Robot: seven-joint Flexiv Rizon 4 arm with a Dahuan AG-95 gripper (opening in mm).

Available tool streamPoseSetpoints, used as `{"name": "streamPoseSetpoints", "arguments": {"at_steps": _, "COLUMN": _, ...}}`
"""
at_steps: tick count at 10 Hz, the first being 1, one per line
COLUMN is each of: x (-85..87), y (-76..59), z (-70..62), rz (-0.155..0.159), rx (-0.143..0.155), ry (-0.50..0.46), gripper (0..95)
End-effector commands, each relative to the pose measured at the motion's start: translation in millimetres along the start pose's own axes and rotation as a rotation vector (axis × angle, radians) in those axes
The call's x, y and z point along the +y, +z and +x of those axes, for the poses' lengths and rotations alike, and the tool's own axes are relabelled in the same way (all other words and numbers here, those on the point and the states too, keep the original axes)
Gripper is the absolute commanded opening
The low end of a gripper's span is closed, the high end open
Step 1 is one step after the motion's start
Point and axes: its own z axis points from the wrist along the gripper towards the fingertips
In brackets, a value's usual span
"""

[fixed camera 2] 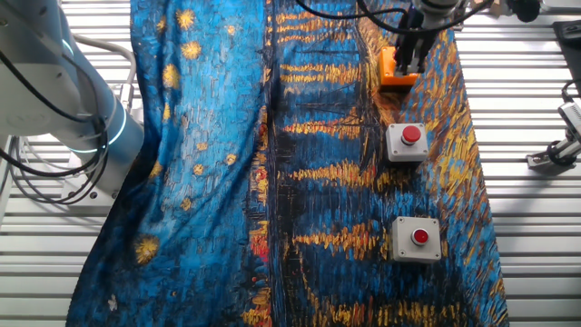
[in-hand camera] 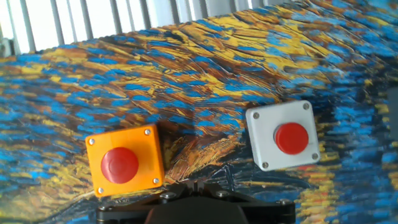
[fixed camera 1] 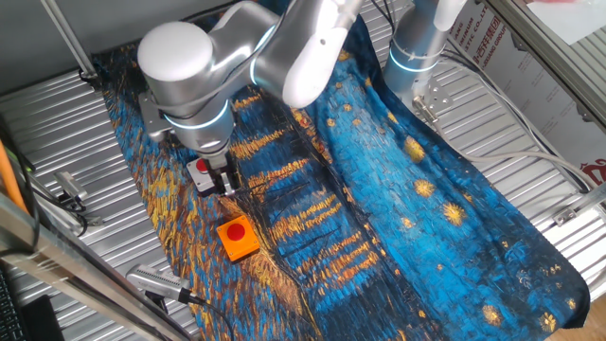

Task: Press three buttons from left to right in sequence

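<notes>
Three buttons with red caps sit in a row on a painted cloth. The orange-based one is at the far end, then a grey one and another grey one. My gripper hangs above the cloth beside the orange button, toward the middle grey one. In the hand view the orange button is left and a grey button right, and my gripper between them has its fingertips together. In one fixed view my gripper stands between the orange button and a half-hidden grey one; the third is hidden.
The blue and yellow cloth covers a ribbed metal table. A second arm's base stands at the cloth's far side, also in the other fixed view. Metal tools and clamps lie beside the cloth.
</notes>
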Motion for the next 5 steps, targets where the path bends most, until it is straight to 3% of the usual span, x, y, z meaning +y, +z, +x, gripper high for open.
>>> {"name": "streamPoseSetpoints", "arguments": {"at_steps": 1, "x": -0.1, "y": -0.4, "z": 0.5, "rz": 0.024, "rx": 0.031, "ry": -0.286, "gripper": 0.0}}
{"name": "streamPoseSetpoints", "arguments": {"at_steps": 5, "x": -0.1, "y": -0.4, "z": 0.5, "rz": -0.026, "rx": 0.015, "ry": -0.462, "gripper": 0.0}}
